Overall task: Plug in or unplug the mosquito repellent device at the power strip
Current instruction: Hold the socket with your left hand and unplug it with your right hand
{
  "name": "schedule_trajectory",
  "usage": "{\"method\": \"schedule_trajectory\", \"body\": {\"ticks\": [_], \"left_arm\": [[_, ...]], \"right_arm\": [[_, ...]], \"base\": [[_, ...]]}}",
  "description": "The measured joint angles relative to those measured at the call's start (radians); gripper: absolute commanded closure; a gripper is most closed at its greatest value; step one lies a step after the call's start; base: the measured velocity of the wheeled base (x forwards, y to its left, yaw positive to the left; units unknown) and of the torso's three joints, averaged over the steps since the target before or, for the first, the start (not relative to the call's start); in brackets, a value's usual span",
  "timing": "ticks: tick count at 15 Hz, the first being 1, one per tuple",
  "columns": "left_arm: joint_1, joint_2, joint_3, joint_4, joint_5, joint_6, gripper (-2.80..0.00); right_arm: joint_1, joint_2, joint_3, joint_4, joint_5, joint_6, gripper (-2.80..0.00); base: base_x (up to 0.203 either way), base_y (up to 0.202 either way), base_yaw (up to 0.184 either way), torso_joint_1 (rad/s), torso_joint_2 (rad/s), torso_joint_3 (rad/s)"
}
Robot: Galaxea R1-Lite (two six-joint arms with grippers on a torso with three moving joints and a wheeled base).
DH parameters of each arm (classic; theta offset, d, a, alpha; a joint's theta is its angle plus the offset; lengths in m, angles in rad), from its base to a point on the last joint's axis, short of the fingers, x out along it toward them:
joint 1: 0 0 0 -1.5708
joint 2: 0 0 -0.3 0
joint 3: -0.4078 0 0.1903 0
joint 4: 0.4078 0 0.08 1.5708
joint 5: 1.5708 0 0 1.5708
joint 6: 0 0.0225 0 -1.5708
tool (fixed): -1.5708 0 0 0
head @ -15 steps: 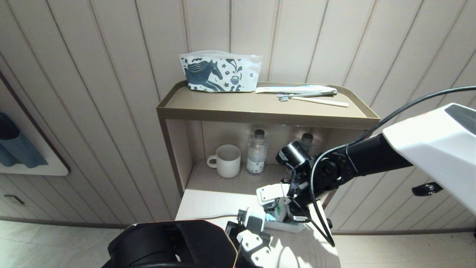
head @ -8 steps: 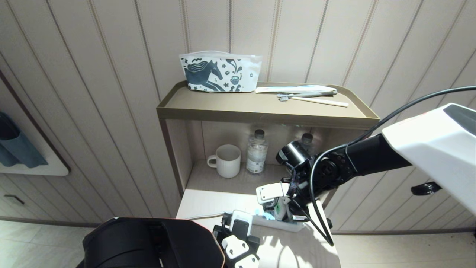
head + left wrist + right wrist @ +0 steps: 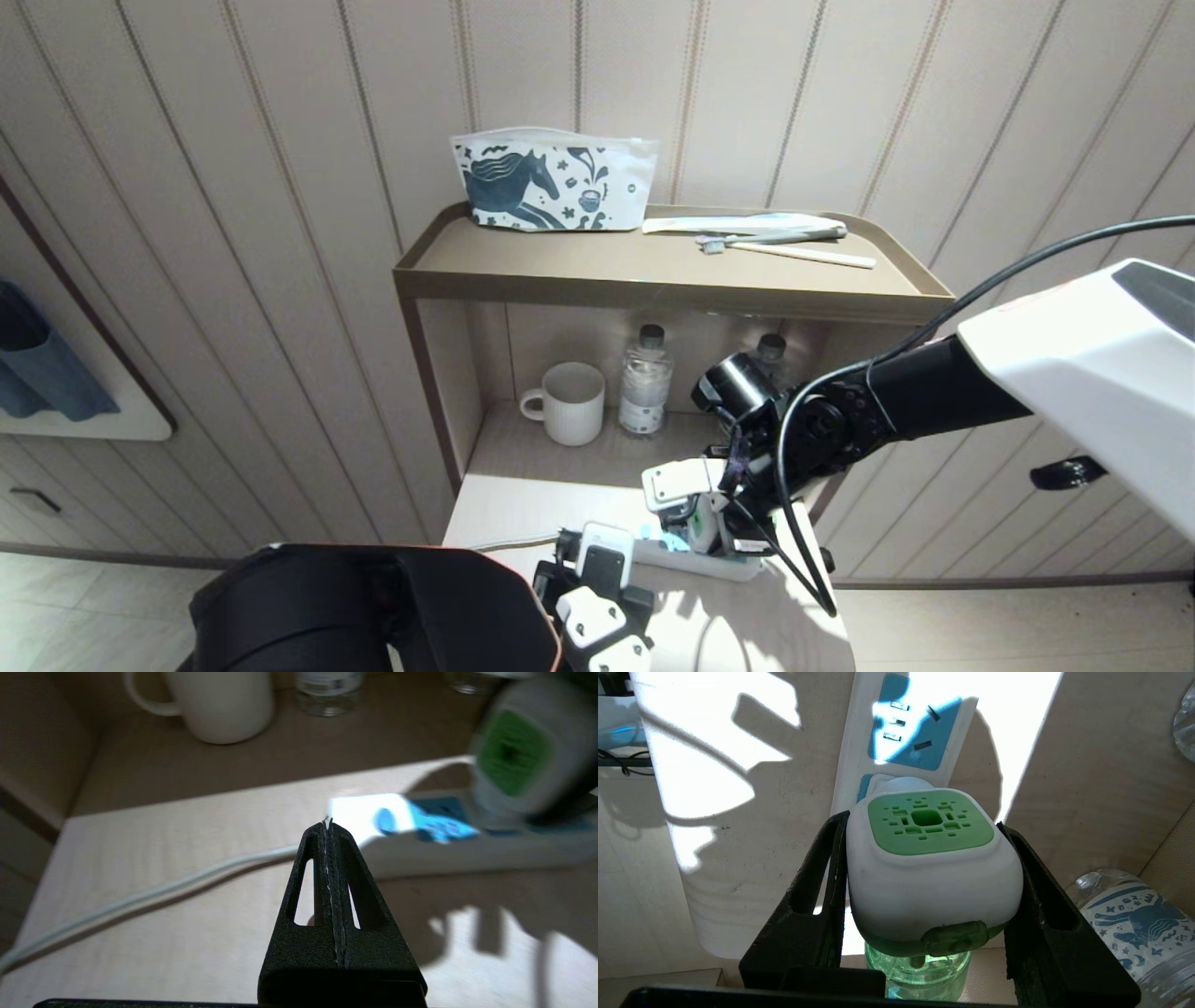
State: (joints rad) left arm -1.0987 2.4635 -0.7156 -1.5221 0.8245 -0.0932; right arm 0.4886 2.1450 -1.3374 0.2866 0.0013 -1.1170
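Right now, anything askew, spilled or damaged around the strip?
Nothing stands out. The power strip lies flat on the table; the right gripper clamps the mosquito repellent device over it. No spills.

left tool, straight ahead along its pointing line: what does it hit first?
Likely the near end of the power strip, by its blue button. The shut left tool points at that end; depth is unclear, and it may meet the tabletop first.
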Motion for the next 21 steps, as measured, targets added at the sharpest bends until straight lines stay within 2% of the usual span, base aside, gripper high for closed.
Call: {"method": "schedule_trajectory", "body": {"ticks": [2,5,9,21], "left_arm": [[-0.110,0.037,-0.052,0.000,0.006,0.002,0.00],[-0.156,0.080,-0.115,0.003,0.011,0.016,0.00],[-0.166,0.099,-0.146,0.009,0.010,0.020,0.00],[-0.172,0.106,-0.143,0.016,0.024,0.023,0.00]], "right_arm": [[0.001,0.003,-0.003,-0.003,0.000,0.000,0.00],[0.000,0.003,-0.003,-0.003,-0.001,0.000,0.00],[-0.001,0.003,-0.002,-0.003,0.000,-0.001,0.00],[-0.004,0.003,0.001,-0.004,0.004,-0.001,0.00]], "base": [[0.000,0.000,0.000,0.000,0.00,0.000],[0.000,0.000,0.000,0.000,0.00,0.000],[0.000,0.000,0.000,0.000,0.00,0.000],[0.000,0.000,0.000,0.000,0.00,0.000]]}}
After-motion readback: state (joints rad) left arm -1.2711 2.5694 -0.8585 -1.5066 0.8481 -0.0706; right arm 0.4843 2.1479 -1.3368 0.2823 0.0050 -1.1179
